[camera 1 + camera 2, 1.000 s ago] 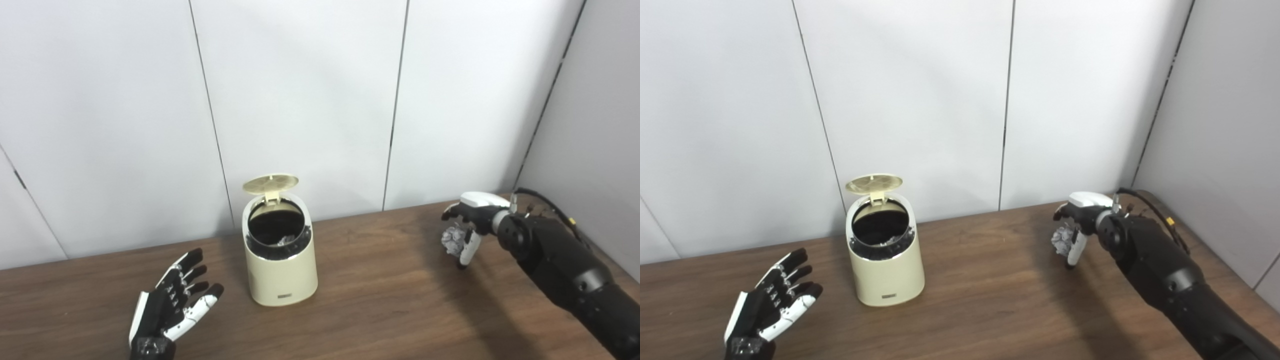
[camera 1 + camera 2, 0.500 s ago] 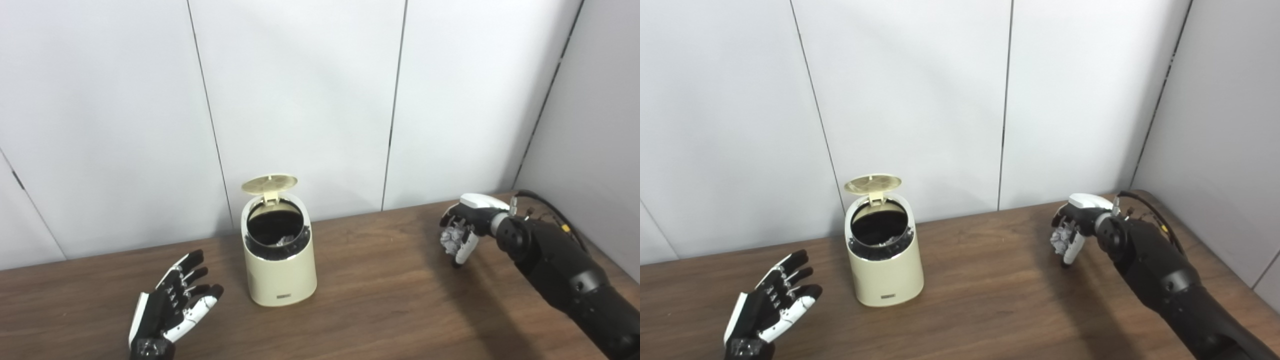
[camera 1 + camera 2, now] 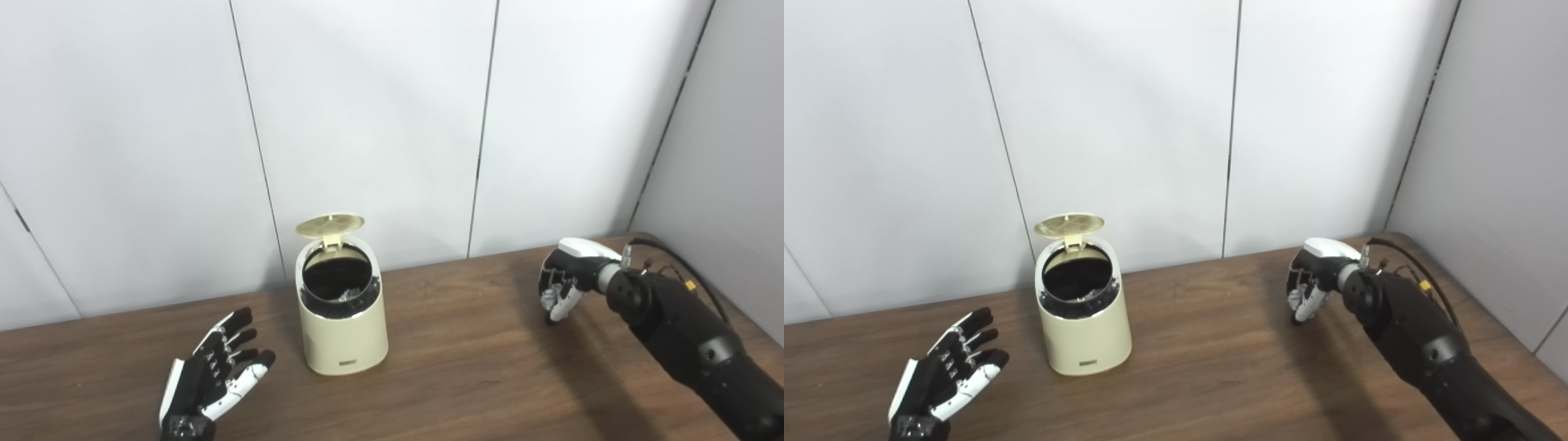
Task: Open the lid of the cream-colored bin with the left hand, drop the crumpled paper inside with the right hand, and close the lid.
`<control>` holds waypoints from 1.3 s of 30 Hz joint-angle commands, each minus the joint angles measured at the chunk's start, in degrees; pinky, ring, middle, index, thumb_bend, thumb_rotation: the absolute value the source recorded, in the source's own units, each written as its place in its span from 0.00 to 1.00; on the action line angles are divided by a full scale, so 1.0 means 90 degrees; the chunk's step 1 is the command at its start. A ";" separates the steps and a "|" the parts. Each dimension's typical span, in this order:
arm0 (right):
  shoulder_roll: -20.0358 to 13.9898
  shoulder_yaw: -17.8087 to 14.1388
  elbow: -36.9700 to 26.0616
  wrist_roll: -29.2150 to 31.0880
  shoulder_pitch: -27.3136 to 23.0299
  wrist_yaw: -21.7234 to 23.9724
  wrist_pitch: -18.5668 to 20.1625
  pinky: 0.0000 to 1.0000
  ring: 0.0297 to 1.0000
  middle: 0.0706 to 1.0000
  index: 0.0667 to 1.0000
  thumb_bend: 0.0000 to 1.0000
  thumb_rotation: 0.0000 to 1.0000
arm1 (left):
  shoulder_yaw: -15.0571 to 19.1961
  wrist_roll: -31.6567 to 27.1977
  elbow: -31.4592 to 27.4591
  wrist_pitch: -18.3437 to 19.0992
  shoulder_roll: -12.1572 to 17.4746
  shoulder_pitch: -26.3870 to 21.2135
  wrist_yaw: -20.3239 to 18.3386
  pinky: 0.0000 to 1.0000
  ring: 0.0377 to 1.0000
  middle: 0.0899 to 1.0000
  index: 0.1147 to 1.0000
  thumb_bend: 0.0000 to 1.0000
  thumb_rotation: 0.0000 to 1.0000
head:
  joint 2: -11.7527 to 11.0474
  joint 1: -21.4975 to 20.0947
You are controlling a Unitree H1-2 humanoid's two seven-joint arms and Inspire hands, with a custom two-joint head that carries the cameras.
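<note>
The cream-colored bin [image 3: 343, 331] stands left of centre on the wooden table, its round lid [image 3: 330, 225] tipped up at the back. A bit of grey paper shows inside the dark opening [image 3: 337, 277]. At the right, my right hand [image 3: 560, 283] is shut on the crumpled paper [image 3: 549, 297], which only peeks out between the curled fingers, just above the tabletop. My left hand [image 3: 211, 380] rests open, palm sideways, at the front left, apart from the bin.
White wall panels [image 3: 367, 122] close off the back of the brown table [image 3: 465, 367], and a grey wall [image 3: 729, 153] stands at the right. A thin cable [image 3: 680, 260] loops off my right forearm.
My right hand's fingers have curled tighter around the crumpled paper, hiding most of it. The left hand and the bin have not moved.
</note>
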 commanded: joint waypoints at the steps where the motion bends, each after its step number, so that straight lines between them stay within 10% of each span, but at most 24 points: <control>1: -0.0154 -0.0147 -0.0303 0.0007 -0.0182 -0.0232 -0.0158 0.46 0.44 0.48 0.44 0.52 0.00 | 0.0003 -0.0072 -0.0251 -0.0028 0.0026 -0.0139 -0.0026 0.75 0.83 0.87 0.86 0.69 0.26 | 0.0004 0.0006; 23: -0.0247 -0.0502 -0.2277 0.0049 -0.0099 0.0030 -0.0327 0.42 0.39 0.47 0.47 0.52 0.00 | -0.0065 0.0187 -0.0147 -0.0117 0.0021 -0.0145 0.0103 0.75 0.83 0.86 0.85 0.67 0.24 | -0.0127 0.0262; 28: -0.0185 -0.0516 -0.2613 0.0065 -0.0173 0.0195 -0.0417 0.54 0.44 0.47 0.42 0.52 0.00 | -0.0085 0.0226 -0.0127 -0.0098 -0.0016 -0.0147 0.0144 0.78 0.83 0.86 0.85 0.66 0.23 | -0.0173 0.0328; 39: 0.0584 -0.0655 -0.3265 0.0015 -0.0247 0.0079 -0.0112 0.43 0.43 0.46 0.44 0.52 0.00 | -0.0131 0.0173 0.0030 -0.0238 -0.0101 -0.0175 0.0125 0.80 0.84 0.86 0.86 0.70 0.26 | -0.0339 0.0602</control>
